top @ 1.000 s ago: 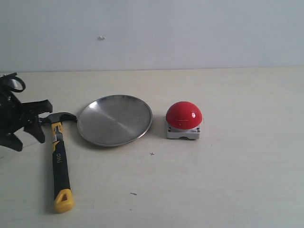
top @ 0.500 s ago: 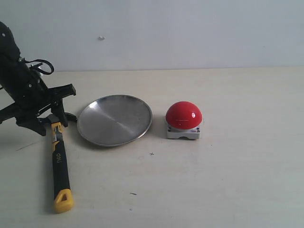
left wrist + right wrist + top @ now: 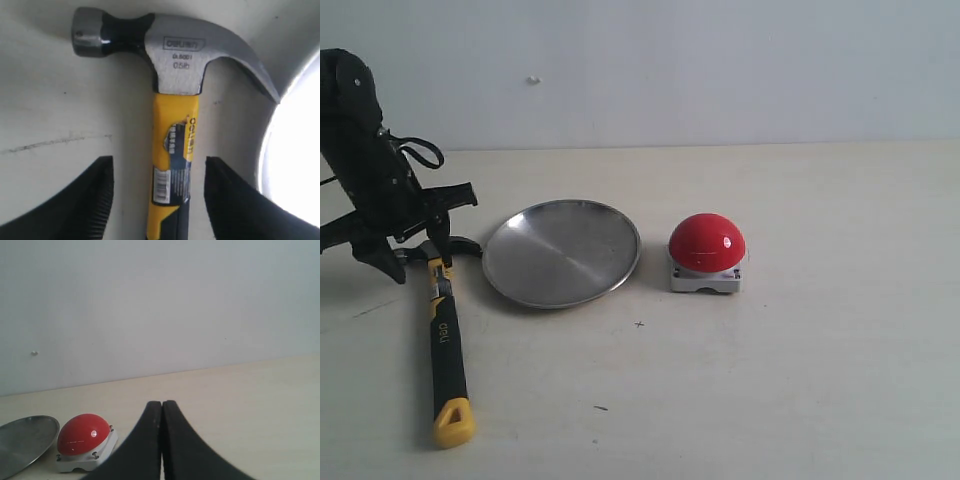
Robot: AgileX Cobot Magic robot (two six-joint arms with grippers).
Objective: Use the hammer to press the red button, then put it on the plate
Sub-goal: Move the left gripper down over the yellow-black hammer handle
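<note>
Pale wall [image 3: 720,70] behind beige tabletop [image 3: 800,380], perhaps faintly scuffed beside hammer [image 3: 444,330].

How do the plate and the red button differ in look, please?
The plate is silver metal; the button is glossy red on a grey base. The plate is wider and shallow; the button is a narrower raised dome. Both are round and rest apart on the table.
</note>
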